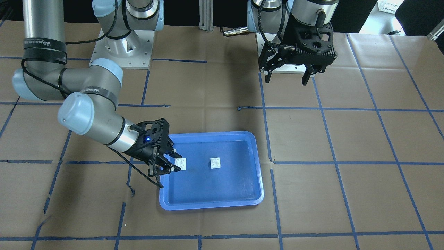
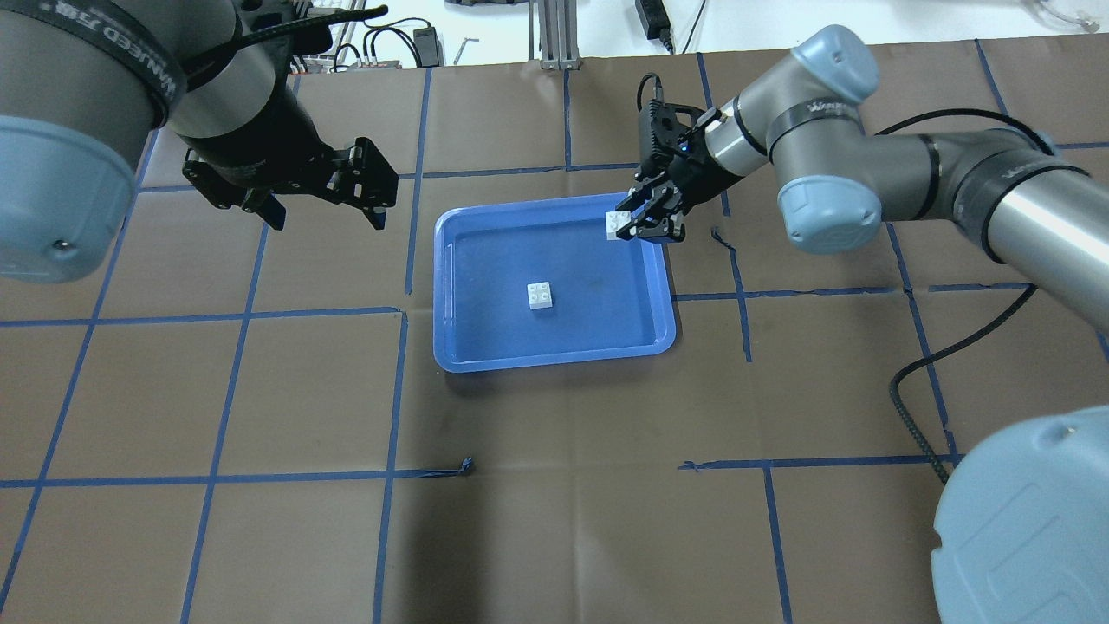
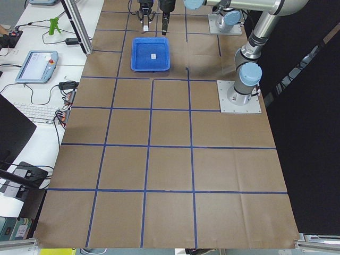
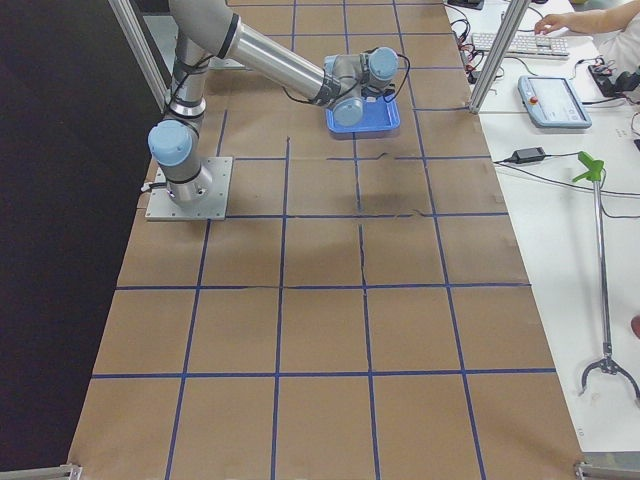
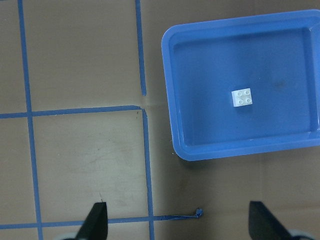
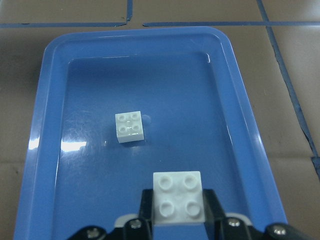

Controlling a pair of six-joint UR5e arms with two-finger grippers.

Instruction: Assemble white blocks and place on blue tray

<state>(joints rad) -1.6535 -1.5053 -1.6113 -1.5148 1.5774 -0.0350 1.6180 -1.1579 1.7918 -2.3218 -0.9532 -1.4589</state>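
Note:
The blue tray (image 1: 242, 194) (image 2: 459, 347) lies mid-table. One white block (image 1: 215, 163) (image 2: 541, 295) (image 5: 242, 98) (image 6: 130, 126) sits studs up in its middle. My right gripper (image 1: 175, 165) (image 2: 637, 224) (image 6: 179, 220) is shut on the second white block (image 1: 180, 163) (image 2: 616, 224) (image 6: 179, 197), held studs up above the tray's edge on the robot's right. My left gripper (image 1: 287, 79) (image 2: 325, 215) is open and empty, high above the table on the tray's other side; its fingertips (image 5: 96, 220) show in the left wrist view.
Brown paper with blue tape lines (image 2: 398, 312) covers the table. The two arm bases (image 1: 121, 48) stand at the robot's side. Beyond the far edge lie cables and a power adapter (image 2: 650, 17). A keyboard and a pendant (image 3: 36, 65) lie on the operators' bench.

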